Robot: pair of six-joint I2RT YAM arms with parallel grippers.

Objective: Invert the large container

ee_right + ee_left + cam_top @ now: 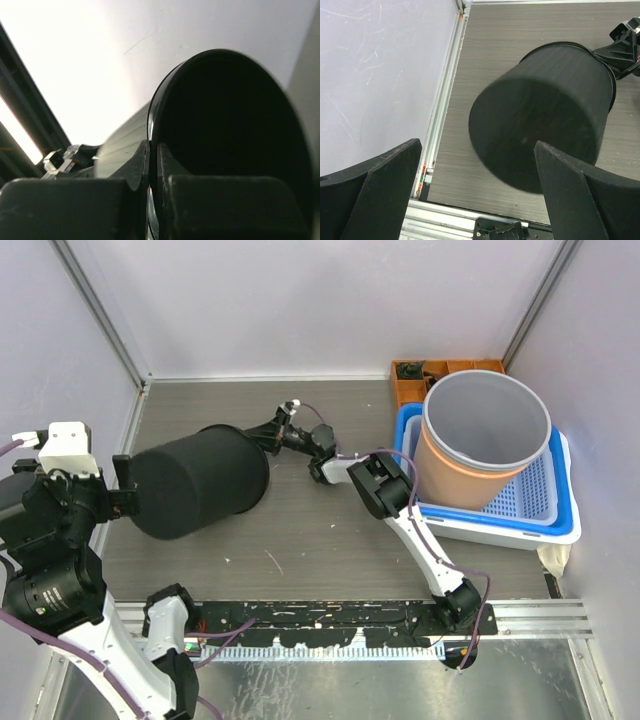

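Note:
The large black container (195, 483) lies tilted on its side at the left of the table, base toward the left arm and open mouth toward the middle. My right gripper (268, 435) is shut on its rim; in the right wrist view the two fingers (140, 160) pinch the rim's edge, one outside and one inside the dark mouth (225, 130). My left gripper (122, 488) is open, with its fingers in front of the container's base and apart from it. The left wrist view shows the round base (540, 130) just ahead of the open gripper (477, 145).
A grey bucket with an orange band (485, 440) stands in a blue and white basket (560, 515) at the right. An orange tray (410, 375) is behind it. The left wall and its metal rail (445, 100) run close beside the container.

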